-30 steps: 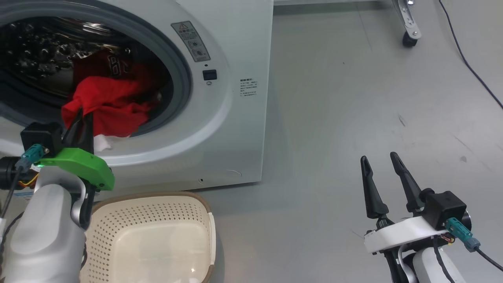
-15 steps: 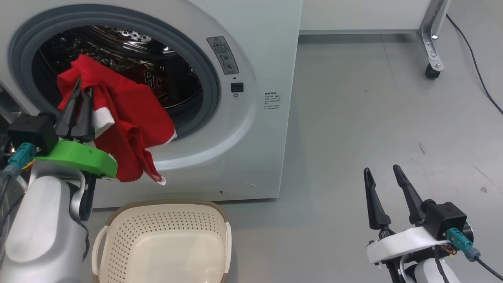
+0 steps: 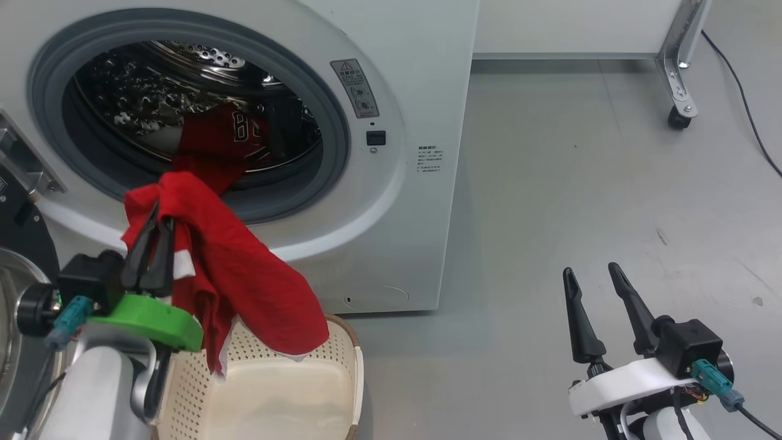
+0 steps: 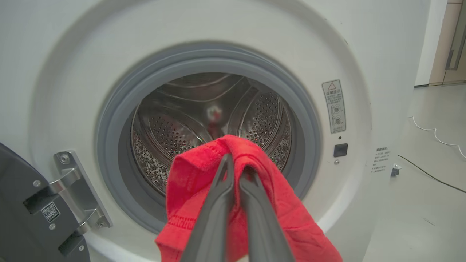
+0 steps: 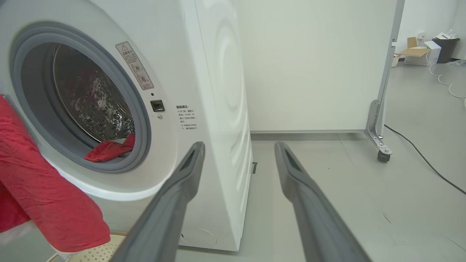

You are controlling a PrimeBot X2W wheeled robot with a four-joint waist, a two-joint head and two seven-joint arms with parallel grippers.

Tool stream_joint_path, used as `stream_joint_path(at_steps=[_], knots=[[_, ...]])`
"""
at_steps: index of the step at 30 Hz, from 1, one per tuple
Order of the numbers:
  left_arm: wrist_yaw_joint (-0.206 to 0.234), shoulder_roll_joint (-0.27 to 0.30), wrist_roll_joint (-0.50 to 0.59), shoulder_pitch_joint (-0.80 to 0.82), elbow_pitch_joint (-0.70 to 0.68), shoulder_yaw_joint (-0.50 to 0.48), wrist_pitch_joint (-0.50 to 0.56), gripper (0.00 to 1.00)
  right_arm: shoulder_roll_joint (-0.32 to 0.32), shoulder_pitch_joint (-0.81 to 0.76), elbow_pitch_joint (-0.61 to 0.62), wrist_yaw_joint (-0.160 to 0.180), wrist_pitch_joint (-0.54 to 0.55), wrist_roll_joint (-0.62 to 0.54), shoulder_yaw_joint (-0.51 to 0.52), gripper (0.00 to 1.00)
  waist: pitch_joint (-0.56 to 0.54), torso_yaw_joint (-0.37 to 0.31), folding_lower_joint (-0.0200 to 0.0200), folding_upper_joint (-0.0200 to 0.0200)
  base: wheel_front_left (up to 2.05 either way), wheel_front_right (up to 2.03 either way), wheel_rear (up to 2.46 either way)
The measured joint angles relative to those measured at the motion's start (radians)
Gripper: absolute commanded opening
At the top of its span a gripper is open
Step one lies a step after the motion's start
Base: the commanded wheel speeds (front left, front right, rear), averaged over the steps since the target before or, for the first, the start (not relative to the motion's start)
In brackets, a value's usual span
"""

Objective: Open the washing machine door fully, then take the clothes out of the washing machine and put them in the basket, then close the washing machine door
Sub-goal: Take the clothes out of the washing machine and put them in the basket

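**Left end effector** (image 3: 162, 215): fingers pressed nearly together, pinching a fold of a red jersey (image 3: 244, 275). The cloth drapes over the fingertips and hangs down over the basket (image 3: 357, 366).

**Right end effector** (image 3: 590, 270): fingers spread wide, holding nothing, above the floor (image 3: 580, 153), well to the right of the washing machine (image 3: 415, 91).

**Clothes:** two red pieces.
- One is in the grip, outside the machine and in front of its opening, with white trim at one edge.
- The second jersey (image 3: 217, 131) lies in the steel drum (image 3: 134, 104). Dark numerals edged in white show, and a fold trails towards the grey gasket (image 3: 333, 140).

**Basket:** one, cream, perforated, brown-rimmed, on the floor just before the machine's front.

**Washing machine door** (image 3: 18, 244): one, swung open at the left, black rim.
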State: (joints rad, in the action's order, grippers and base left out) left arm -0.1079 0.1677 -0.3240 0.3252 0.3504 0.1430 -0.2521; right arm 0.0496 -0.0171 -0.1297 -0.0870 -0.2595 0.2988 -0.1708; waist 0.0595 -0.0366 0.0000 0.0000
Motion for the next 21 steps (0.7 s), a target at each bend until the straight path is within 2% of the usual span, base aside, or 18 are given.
stream_joint_path(at_steps=[9,21], knots=[[-0.003,0.017,0.009,-0.104,0.046,0.02,0.0,0.0,0.0,-0.004,0.007,-0.004,0.0,-0.013,-0.01,1.0,0.042,-0.008,0.0,0.0,0.0,0.0,0.0],[-0.004,0.037,0.034,-0.12,0.17,0.054,0.045,0.0,0.001,0.038,0.033,-0.005,0.0,-0.04,-0.024,1.0,0.157,-0.034,0.0,0.0,0.0,0.0,0.0]])
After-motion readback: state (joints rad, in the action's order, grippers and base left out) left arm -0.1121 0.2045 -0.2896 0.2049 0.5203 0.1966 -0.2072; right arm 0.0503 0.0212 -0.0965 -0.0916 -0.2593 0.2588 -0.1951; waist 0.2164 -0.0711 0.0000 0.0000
